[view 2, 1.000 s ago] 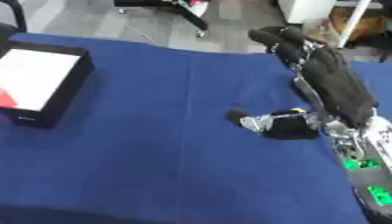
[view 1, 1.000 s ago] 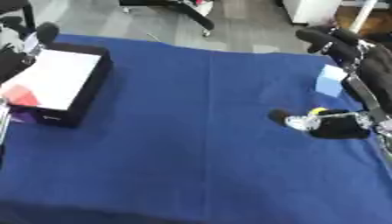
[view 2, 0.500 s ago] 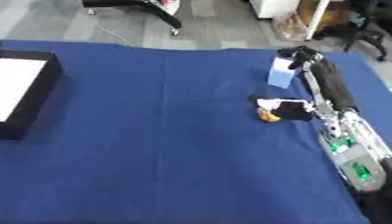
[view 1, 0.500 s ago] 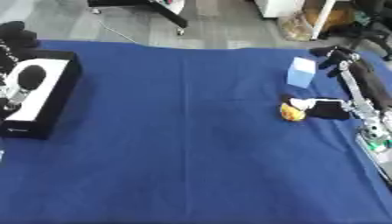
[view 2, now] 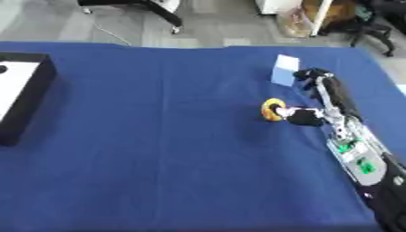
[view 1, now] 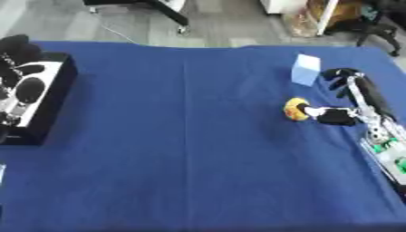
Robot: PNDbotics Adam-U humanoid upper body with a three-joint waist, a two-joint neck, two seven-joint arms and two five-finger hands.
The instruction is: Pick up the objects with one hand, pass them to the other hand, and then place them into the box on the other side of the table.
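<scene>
A small yellow and orange object (view 1: 295,109) lies on the blue table at the right. My right hand (view 1: 331,115) reaches it from the right, only its thumb tip at the object's side. A pale blue block (view 1: 305,75) stands just behind, further up the table. The black box with a white inside (view 1: 49,97) sits at the left edge. My left hand (view 1: 22,86) hangs over the box, and I cannot make out its fingers.
The blue cloth (view 1: 182,149) covers the whole table. My right forearm (view 2: 355,149) with green lights runs along the right edge. Chair legs and floor (view 1: 171,11) show beyond the far edge.
The camera has shifted, so the whole scene sits differently. My right hand has closed in on the yellow object, which now shows at its thumb tip.
</scene>
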